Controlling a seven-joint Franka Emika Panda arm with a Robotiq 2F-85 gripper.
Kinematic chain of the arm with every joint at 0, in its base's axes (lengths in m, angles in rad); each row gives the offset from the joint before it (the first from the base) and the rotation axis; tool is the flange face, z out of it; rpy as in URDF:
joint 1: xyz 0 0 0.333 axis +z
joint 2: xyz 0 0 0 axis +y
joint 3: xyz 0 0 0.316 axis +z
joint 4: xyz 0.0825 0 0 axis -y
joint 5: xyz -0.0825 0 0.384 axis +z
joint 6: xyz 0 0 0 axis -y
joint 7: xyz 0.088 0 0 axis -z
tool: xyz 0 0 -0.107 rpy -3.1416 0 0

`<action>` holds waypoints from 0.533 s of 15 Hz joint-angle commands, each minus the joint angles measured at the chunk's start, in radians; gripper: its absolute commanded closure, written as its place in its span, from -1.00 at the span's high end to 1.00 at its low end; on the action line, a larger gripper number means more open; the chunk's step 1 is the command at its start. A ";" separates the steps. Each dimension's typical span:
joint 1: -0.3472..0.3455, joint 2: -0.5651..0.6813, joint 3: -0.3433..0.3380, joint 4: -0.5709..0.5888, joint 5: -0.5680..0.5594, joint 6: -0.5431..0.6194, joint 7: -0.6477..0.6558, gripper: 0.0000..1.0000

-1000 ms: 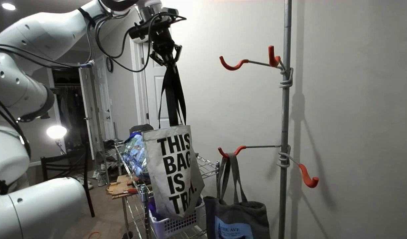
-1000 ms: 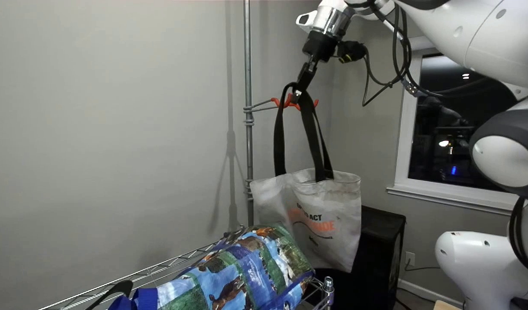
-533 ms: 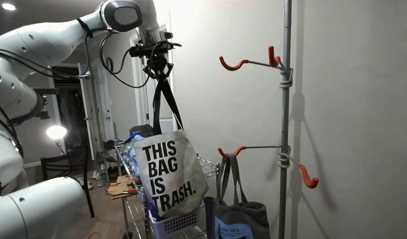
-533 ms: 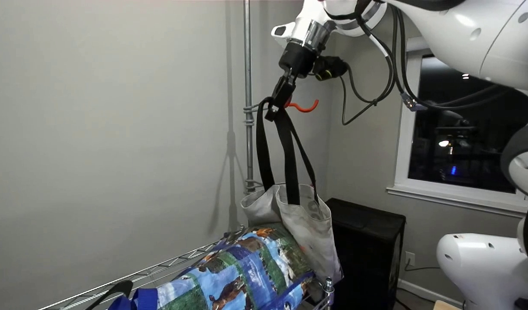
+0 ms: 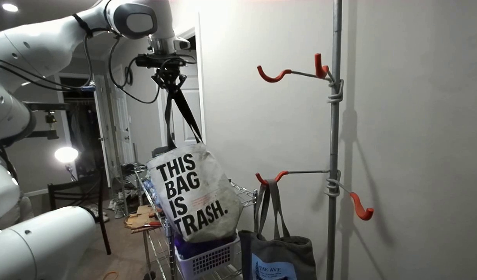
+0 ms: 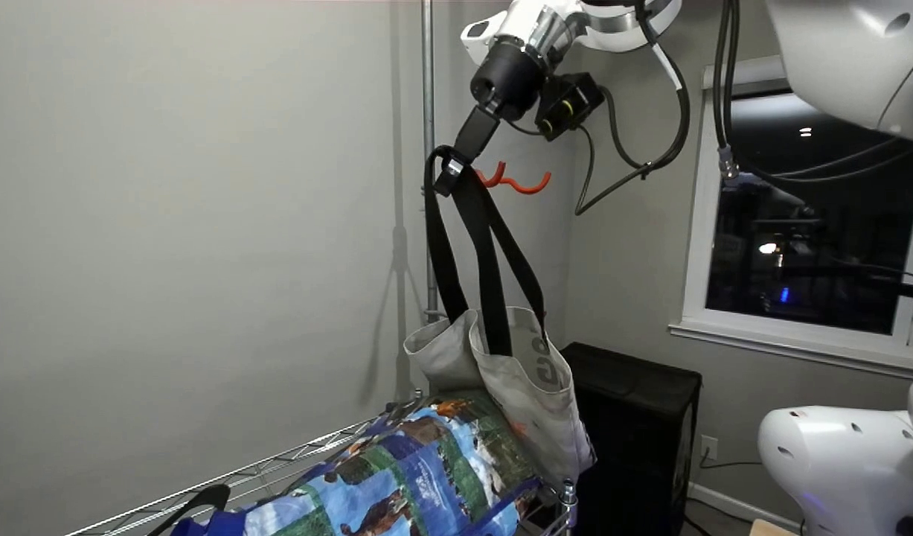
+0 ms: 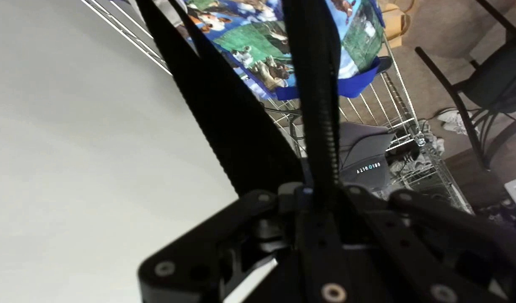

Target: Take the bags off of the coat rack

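Our fingers (image 6: 475,135) pinch the dark straps (image 6: 487,260) of the white tote (image 5: 197,194), which hangs tilted, off the coat rack (image 5: 334,136) and near the wire cart (image 6: 568,506). The grey tote (image 5: 279,252) hangs on a lower red hook (image 5: 280,176). In an exterior view a patterned bag (image 6: 426,476) on the cart covers part of the white tote; whether they touch, we cannot tell. A white basket (image 5: 207,261) sits low in the cart, and a cap (image 7: 367,162) lies near that bag.

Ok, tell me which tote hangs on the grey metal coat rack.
The dark grey fabric tote with the blue printed panel; its straps loop over a lower red hook. The white canvas tote with black lettering hangs from the black gripper.
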 commanded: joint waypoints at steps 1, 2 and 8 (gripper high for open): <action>0.010 0.031 0.029 -0.051 0.054 0.034 0.071 -0.94; 0.008 0.028 0.047 -0.056 0.061 0.048 0.081 -0.94; 0.001 -0.036 0.199 -0.124 0.100 0.144 0.069 -0.94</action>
